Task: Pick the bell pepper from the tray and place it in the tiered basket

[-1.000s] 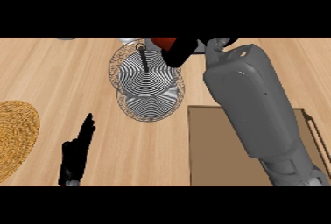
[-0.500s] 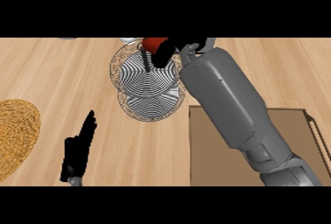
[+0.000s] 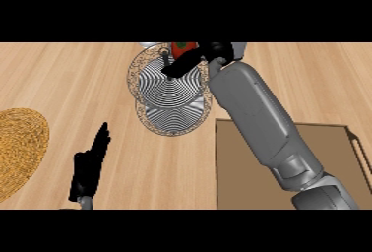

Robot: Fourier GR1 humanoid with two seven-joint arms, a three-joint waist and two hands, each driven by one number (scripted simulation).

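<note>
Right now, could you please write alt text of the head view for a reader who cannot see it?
The right hand holds a red bell pepper over the wire tiered basket at the view's top. The brown tray lies lower right; the left hand rests open lower left, beside a woven mat.

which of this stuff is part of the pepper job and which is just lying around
Job: bell pepper, held by right hand; tiered basket; tray.
Lying about: woven plate; left hand, resting open, lower left.
</note>
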